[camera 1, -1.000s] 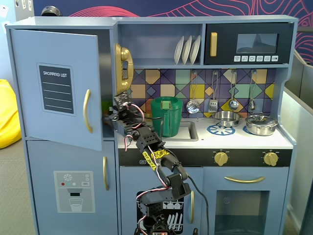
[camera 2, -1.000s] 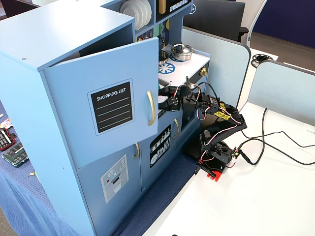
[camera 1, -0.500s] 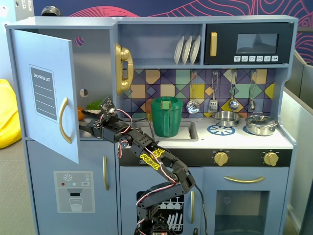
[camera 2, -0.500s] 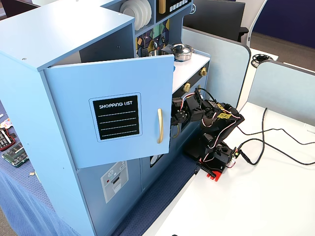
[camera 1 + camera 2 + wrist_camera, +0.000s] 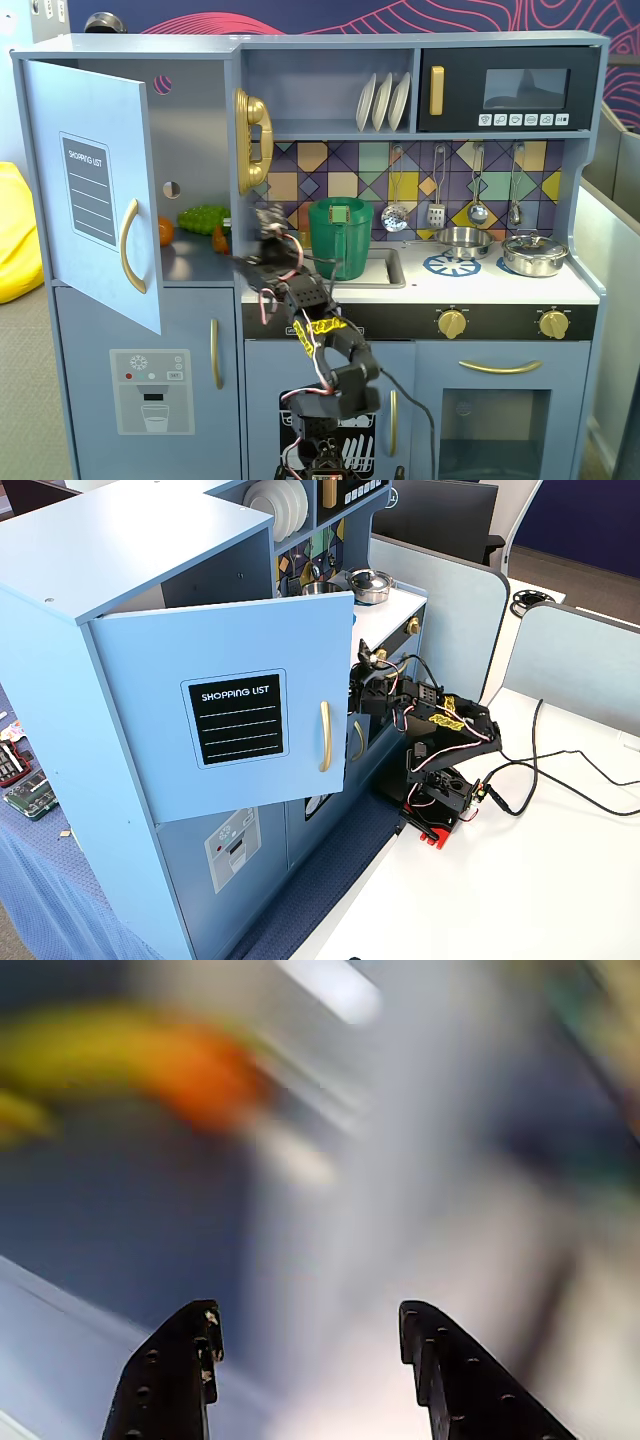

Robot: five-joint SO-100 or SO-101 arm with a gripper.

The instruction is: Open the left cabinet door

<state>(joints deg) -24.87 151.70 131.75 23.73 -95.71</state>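
The left cabinet door [image 5: 95,190], blue-grey with a black "SHOPPING LIST" panel and a gold bar handle [image 5: 130,246], stands swung open; it also shows in the other fixed view [image 5: 230,720] with its handle [image 5: 325,736]. My gripper [image 5: 267,220] is up at the open fridge compartment's right wall, apart from the door and handle. In the wrist view my gripper [image 5: 310,1320] is open and empty, with the black fingers [image 5: 190,1360] wide apart before a blurred blue-grey panel. Blurred orange and yellow-green toy food [image 5: 205,1075] lies beyond.
Green toy food [image 5: 203,218] and an orange piece [image 5: 165,231] sit inside the fridge. Below is the dispenser-graphic door [image 5: 150,390]. A green pitcher [image 5: 340,237] stands in the sink and a gold phone [image 5: 252,140] hangs nearby. Cables [image 5: 560,770] trail over the white table.
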